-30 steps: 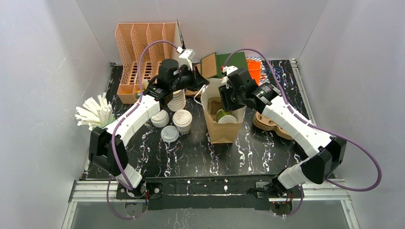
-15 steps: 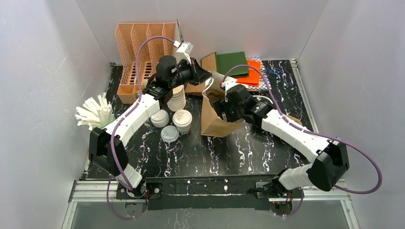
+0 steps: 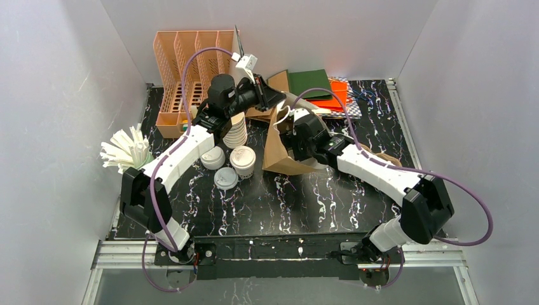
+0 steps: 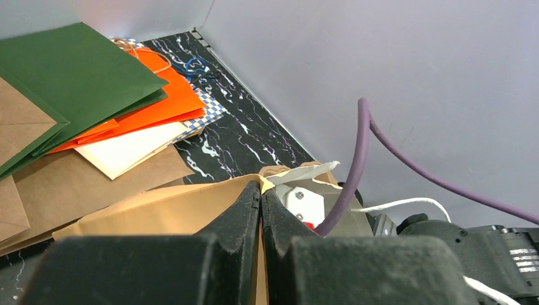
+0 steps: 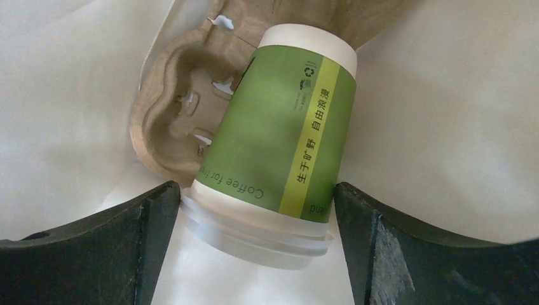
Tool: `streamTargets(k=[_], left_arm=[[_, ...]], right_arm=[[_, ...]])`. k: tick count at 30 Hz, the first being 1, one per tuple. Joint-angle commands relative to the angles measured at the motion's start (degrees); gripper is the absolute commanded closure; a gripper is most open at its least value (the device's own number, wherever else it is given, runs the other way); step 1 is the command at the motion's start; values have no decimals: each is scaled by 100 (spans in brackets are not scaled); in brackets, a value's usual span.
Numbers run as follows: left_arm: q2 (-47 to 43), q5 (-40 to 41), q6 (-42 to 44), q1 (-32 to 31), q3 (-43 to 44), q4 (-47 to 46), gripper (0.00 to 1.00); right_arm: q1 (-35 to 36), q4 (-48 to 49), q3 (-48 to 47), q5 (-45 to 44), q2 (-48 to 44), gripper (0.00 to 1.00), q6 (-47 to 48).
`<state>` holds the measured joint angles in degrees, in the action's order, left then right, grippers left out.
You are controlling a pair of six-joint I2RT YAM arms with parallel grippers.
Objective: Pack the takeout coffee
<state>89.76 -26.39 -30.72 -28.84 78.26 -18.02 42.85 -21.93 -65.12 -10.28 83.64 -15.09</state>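
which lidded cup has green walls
The green cup between the open jaws of the right gripper; the other lidded cup, on the table, is white.

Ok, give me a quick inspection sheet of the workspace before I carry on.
Surface: black marbled table, no spills seen.
Job's things: green cup against pulp tray inside the bag; white lidded cup on the table.
Clutter: cup stack, loose lid, straws, rack, flat bags.
Grippers: left gripper shut on the bag's rim; right gripper open around green cup.
Cables: purple cables looping free.
Surroundings: white walls.
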Motion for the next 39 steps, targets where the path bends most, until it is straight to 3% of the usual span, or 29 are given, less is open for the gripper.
streamTargets(k=[1,9,19,23,32,39], left_arm=[[-126,7,-97,28,52,-605,100],[-58,-3,179,29,224,-212,100],[42,-74,399,34,290,24,100],[10,-153,567,32,250,196,100],[-29,-179,854,35,-63,414,100],[626,261,1448,36,906,1675,100]], right_arm=[[-20,267,214,-541,305,2,-138],[-142,-247,51,-674,645,5,-344],[-279,-943,-1060,-619,526,50,-455],[-340,-1152,-1463,-606,315,63,-554],[-588,-1129,-1774,-510,-110,64,-582],[-814,-1013,-2621,178,22,66,-565]])
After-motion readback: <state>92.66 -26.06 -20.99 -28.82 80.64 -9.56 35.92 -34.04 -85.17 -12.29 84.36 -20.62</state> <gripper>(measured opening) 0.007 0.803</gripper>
